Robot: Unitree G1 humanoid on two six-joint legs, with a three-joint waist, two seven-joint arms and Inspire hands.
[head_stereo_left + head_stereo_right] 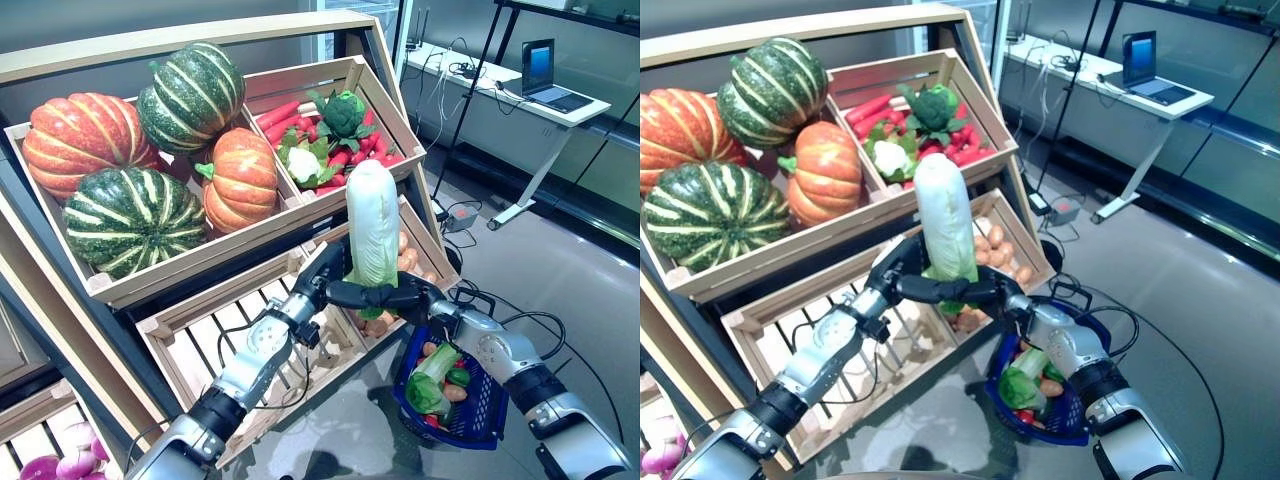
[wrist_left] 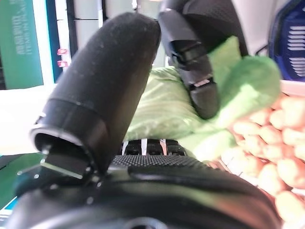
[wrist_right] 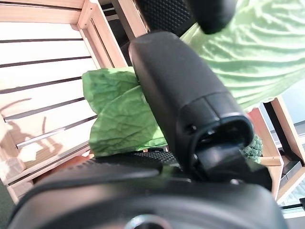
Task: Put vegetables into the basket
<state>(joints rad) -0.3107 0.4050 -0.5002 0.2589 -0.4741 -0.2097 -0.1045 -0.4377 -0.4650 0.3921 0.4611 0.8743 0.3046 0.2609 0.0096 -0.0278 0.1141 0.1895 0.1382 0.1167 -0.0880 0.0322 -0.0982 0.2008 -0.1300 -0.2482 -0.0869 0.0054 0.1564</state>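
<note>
A long pale napa cabbage (image 1: 372, 215) stands upright in front of the wooden stand, its green leafy end down. My left hand (image 1: 322, 272) is opening round its lower part from the stand's side. My right hand (image 1: 400, 296) reaches across the leafy end, thumb in front and fingers behind. Only my right hand holds it above the lower crate's front corner. The blue basket (image 1: 492, 420) stands on the floor below and to the right, under my right forearm. In it lie a green leafy vegetable (image 1: 432, 382), an orange piece and small red and green ones.
The wooden stand (image 1: 200, 262) with slanted crates rises at left and centre. The crate of small tan potatoes (image 2: 267, 157) is right behind the hands. A desk with a laptop (image 1: 545, 75) stands at the back right, with a power strip (image 1: 462, 215) on the floor.
</note>
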